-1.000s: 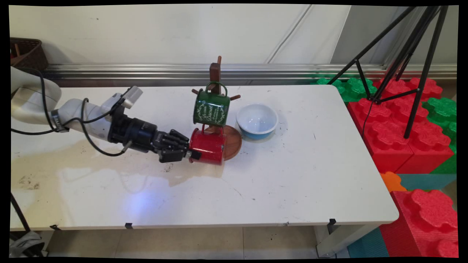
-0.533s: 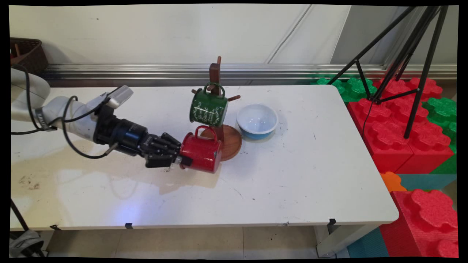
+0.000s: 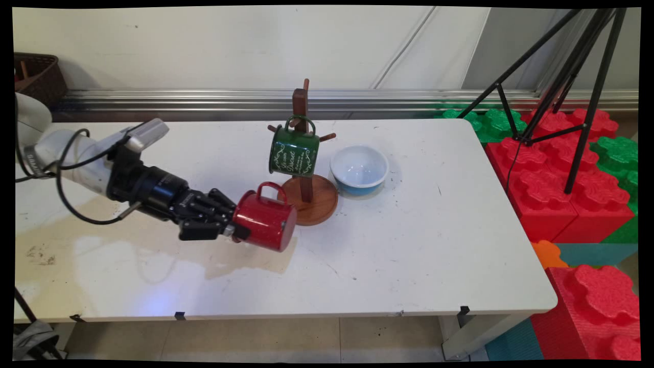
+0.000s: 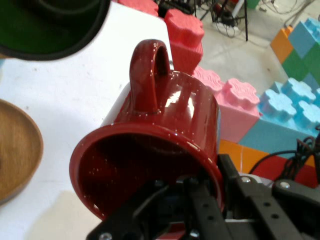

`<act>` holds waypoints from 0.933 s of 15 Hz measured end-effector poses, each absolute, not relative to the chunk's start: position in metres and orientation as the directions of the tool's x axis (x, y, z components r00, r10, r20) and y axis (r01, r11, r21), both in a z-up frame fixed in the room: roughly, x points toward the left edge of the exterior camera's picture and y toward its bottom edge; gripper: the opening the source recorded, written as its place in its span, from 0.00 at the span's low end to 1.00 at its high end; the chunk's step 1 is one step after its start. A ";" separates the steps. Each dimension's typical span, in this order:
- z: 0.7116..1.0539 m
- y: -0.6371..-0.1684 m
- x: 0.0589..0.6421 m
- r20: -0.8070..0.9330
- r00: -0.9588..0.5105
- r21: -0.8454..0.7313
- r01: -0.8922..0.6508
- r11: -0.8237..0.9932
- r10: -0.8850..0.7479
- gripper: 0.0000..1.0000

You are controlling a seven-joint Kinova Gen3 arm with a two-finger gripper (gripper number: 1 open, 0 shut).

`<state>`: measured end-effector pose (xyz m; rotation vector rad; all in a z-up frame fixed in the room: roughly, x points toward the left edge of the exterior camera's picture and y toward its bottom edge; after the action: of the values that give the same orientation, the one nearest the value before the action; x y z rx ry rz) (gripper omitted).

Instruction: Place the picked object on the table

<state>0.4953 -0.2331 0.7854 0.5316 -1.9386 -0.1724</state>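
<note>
1. One brown basket [image 3: 36, 74] sits far left, against the wall behind the desk [image 3: 409, 245], well apart from everything else.
2. Next comes the gripper [image 3: 236, 232], reaching in low over the desk. Its fingers [image 4: 227, 175] are clamped on the rim of the red mug [image 3: 265, 220]. In the hand view one finger is inside the mouth and the other outside the wall.
3. The red mug [image 4: 170, 115] lies on its side in that grip, mouth toward the hand and handle up. It is near the stand's base on the left and seems to be just off the desk, though I cannot be sure of that.
4. A rim pinch on a glossy mug looks prone to slipping or swivelling, so I judge a firm squeeze and slow, level motion to be best.
5. The green mug [image 3: 294, 153] hangs by its handle on a peg of the wooden stand [image 3: 319, 202], above and just right of the red one. Any lift should stay clear of it.
6. A blue bowl [image 3: 358, 168] stands just beside the stand's base.
7. Far right, off the desk, are a black tripod [image 3: 577, 76] and big foam blocks [image 3: 562, 194].
</note>
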 end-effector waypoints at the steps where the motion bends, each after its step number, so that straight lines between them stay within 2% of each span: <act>1: 0.787 -0.231 0.498 0.832 -0.341 0.353 -0.281 0.892 -0.437 0.00; 14: 0.810 -0.207 0.564 0.765 -0.507 0.290 -0.279 0.915 -0.397 0.00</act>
<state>0.5645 -0.2065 0.8100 0.4817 -2.1347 -0.1594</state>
